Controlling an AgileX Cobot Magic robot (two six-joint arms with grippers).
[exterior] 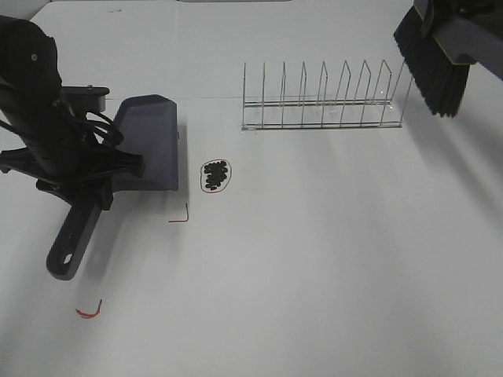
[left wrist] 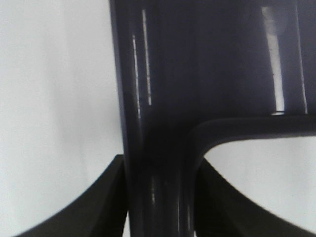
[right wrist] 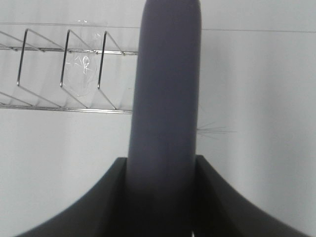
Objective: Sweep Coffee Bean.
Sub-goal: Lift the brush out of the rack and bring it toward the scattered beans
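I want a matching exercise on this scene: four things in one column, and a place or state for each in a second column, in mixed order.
1. dustpan
2. coffee beans
3. brush
4. wire rack

A. held by the right gripper
B. inside a red loop
C. standing free, behind the beans
D. handle in the left gripper

Pairs: 1-D, 2-B, 3-A, 4-C

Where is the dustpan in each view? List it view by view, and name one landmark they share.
Exterior high: the dustpan lies on the left of the table, beside the coffee beans.
Left wrist: its dark handle runs between the fingers.
Right wrist: not in it; the brush handle shows instead.
Shared landmark: the white table in all three; the wire rack in exterior high and right wrist.
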